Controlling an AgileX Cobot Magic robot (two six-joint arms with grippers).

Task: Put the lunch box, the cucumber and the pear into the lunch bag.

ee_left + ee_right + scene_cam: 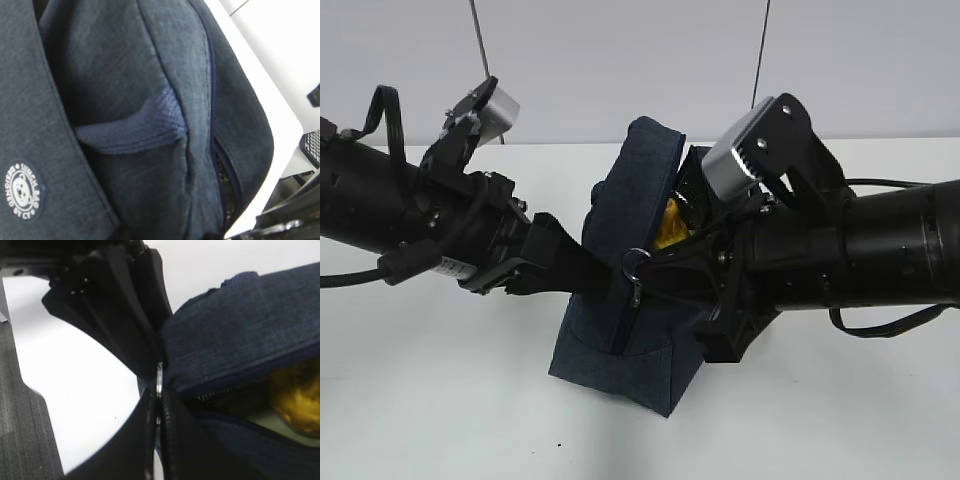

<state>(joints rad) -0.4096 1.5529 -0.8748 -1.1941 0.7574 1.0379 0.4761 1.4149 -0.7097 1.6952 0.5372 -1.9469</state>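
Where stitched, lunch bag (150,100) bear-badge (21,191)

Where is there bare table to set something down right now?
Bare white table lies in front of the lunch bag, at both front corners, and behind it. The middle is crowded: left gripper and right gripper press against the bag.

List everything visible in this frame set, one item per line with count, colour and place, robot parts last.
lunch bag: one, dark navy, centre of the table, partly unzipped.
pear: one, yellow with brown patches, inside the bag's opening.
lunch box: one, only a pale strip shows, inside the bag under the pear.
ring pull: one, silver, on the bag's zipper.
logo patch: one, white print, on the bag's side.
table: one, white.
left gripper: one, black, against the bag's left side.
right gripper: one, black, jaws shut on the ring pull.
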